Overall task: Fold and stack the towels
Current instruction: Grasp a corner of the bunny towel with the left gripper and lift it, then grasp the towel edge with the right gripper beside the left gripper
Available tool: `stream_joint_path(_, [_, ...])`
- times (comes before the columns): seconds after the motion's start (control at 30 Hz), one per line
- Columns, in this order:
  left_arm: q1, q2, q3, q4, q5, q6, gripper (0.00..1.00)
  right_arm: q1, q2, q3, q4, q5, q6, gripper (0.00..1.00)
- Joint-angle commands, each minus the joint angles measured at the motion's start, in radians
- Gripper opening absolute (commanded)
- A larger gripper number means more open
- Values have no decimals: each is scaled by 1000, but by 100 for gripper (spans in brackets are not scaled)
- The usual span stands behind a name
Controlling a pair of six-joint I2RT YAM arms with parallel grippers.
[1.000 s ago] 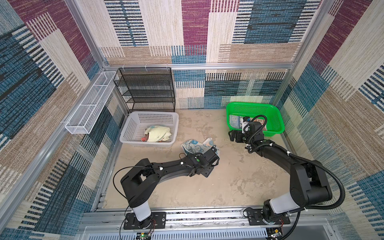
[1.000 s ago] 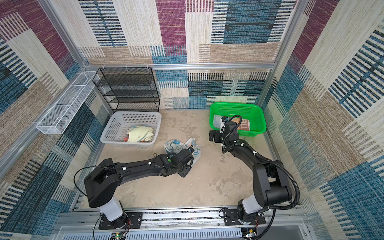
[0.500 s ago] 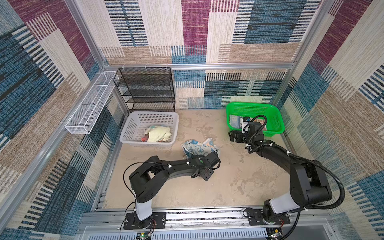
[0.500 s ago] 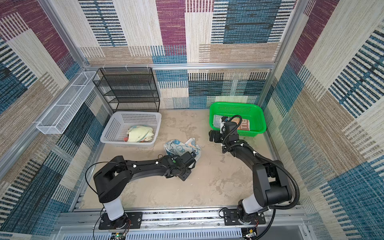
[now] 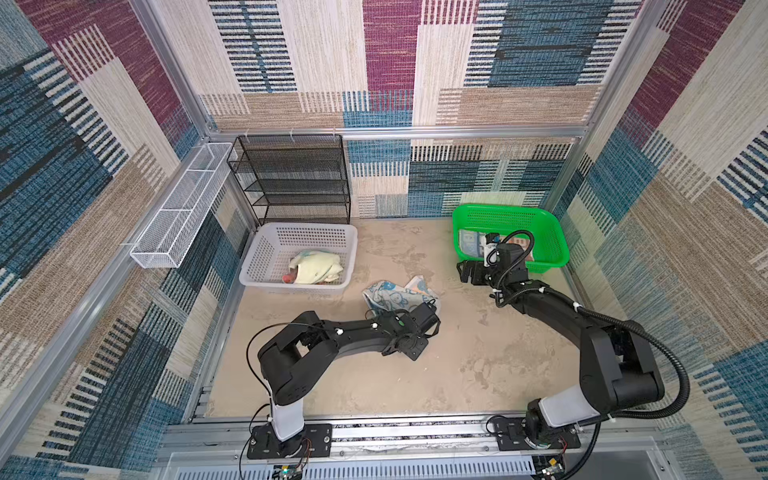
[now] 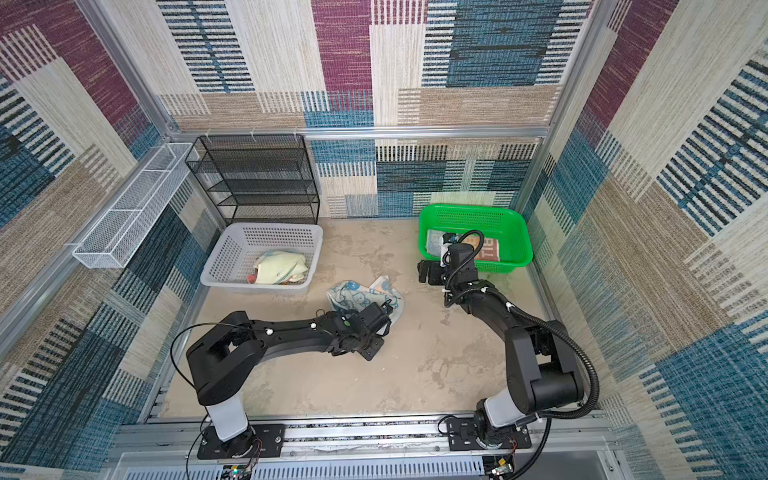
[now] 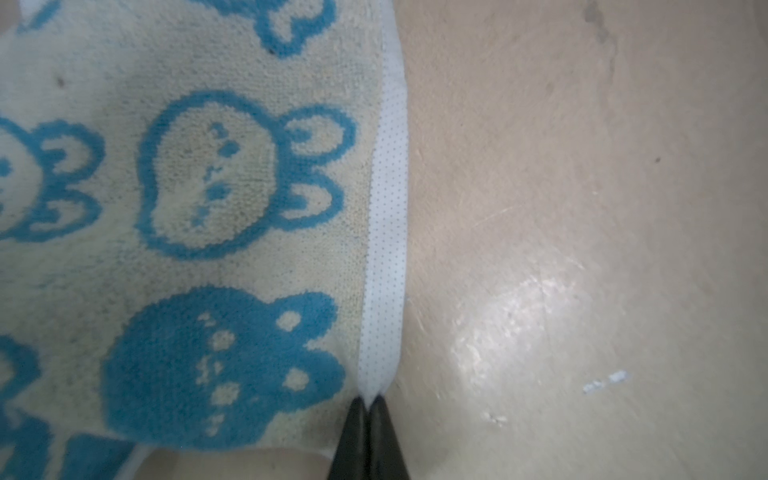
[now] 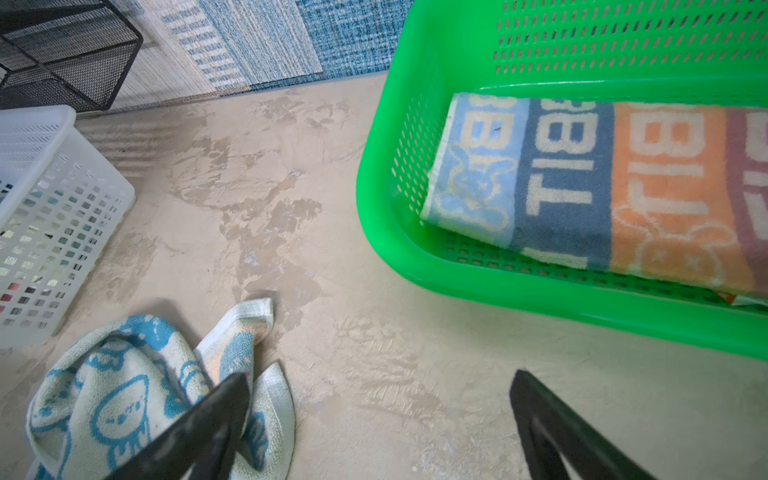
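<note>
Top views: rabbit-face towel [image 5: 395, 293] lies crumpled mid-desk [image 5: 415, 374]; left claw [image 5: 432, 309] at its near edge; right claw [image 5: 467, 272] hovers just before the green basket [image 5: 552, 249].
Left wrist: left claw [image 7: 368, 401] pressed together, pinching the towel's white hem [image 7: 386, 208].
Right wrist: right claw [image 8: 380, 376] spread wide, empty; striped lettered towel [image 8: 582, 187] folded inside the basket.
</note>
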Motion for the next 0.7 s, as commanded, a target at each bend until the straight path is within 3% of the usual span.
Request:
stream_joint_path(0.0, [6,-39,3,-93,-65,-36,0,2,-15,-14,62,-40,-18,100])
stream_joint_path(0.3, [33,-182,170,-246,-246,-40,0,44,-38,-78,176,-135,-75,100])
stream_joint_path(0.5, [61,-207,263,-291,-301,-8,0,112,-86,-170,320,-267,-119,100])
stream_joint_path(0.67, [99,-198,322,-309,-305,6,0,189,-159,-237,370,-306,-163,99])
